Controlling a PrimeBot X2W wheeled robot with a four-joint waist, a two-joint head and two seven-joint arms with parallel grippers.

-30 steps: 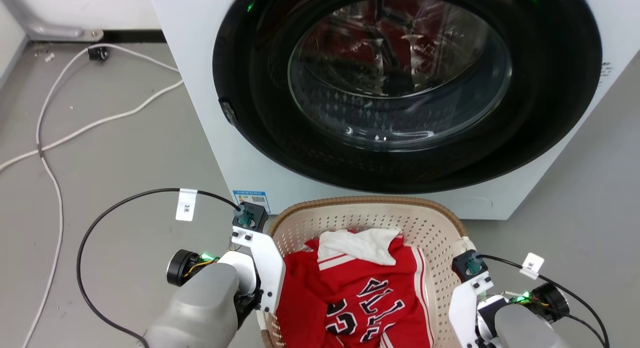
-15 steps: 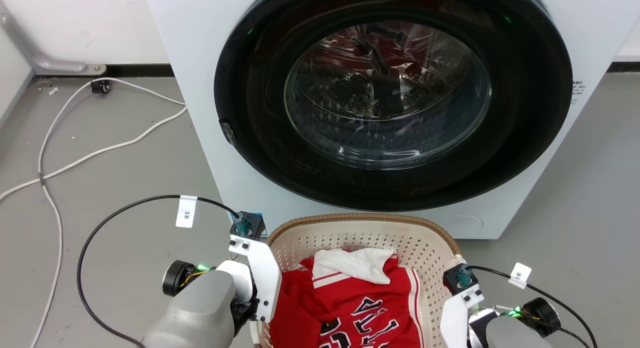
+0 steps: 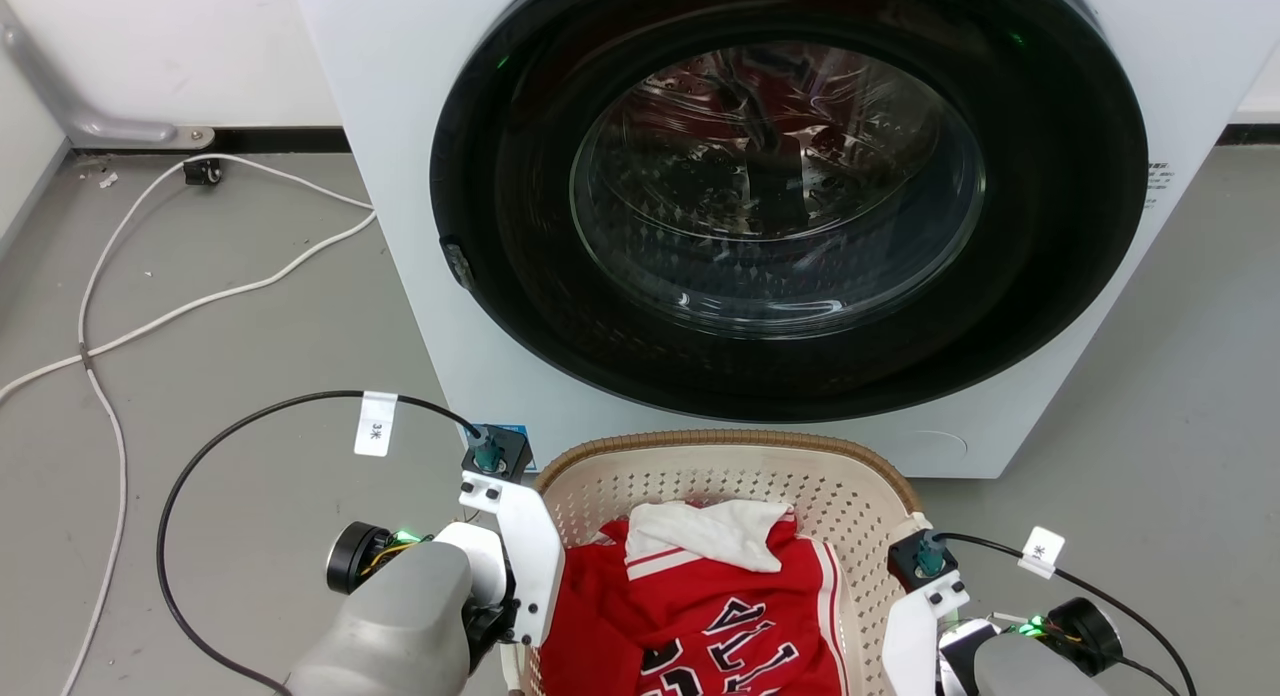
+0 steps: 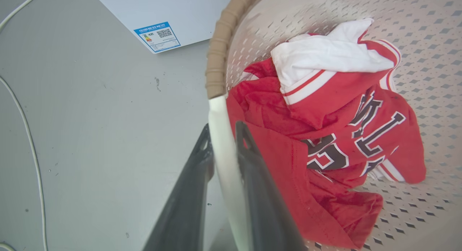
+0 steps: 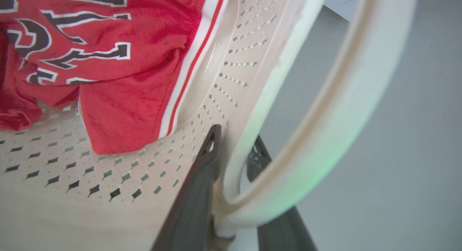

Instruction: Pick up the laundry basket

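The left gripper (image 4: pixel 223 131) has its fingers narrowed onto the white handle section of the laundry basket (image 3: pixel 860 496), one finger outside the wall, one inside. The right gripper (image 5: pixel 236 136) grips the opposite side: one finger inside the perforated wall, the other outside beneath the handle loop.

The basket sits between both arms, directly before the washer (image 3: pixel 420 276). It contains a crumpled red jersey (image 3: pixel 720 616) with dark, white-edged lettering; a white garment (image 3: pixel 710 531) lies on the jersey's far edge.

The washer's round glass door (image 3: pixel 775 186) is closed. Grey floor (image 3: pixel 250 346) carries white cables (image 3: pixel 200 301) leading to the far wall (image 3: pixel 200 46).
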